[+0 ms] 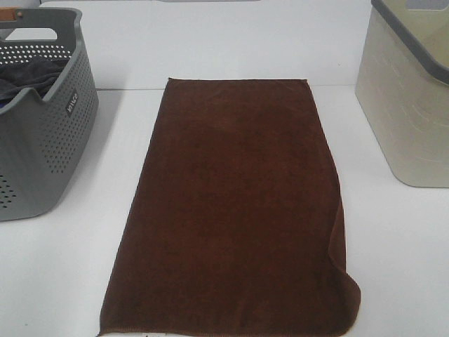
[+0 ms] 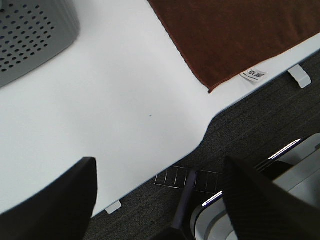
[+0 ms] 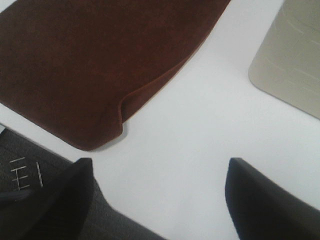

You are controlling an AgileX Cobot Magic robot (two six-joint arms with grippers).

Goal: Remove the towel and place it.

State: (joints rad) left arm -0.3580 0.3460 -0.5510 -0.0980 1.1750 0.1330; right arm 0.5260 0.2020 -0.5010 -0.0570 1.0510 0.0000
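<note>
The towel [image 1: 231,203] lies spread flat down the table [image 1: 56,281], between both baskets; left gripper [image 2: 160,200] and right gripper [image 3: 160,200] hang wide, empty, off its near corners.

The large dark brown terry towel [image 1: 231,203] lies flat on my white table [image 1: 63,274]; grey perforated plastic basket [image 1: 42,133] at its left; beige plastic bin [image 1: 410,112] at its right.

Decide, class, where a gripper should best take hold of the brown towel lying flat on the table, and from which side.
Probably the towel's near right corner, approached from the right: there the edge is folded up off the table, giving the open right gripper something to pinch.
</note>
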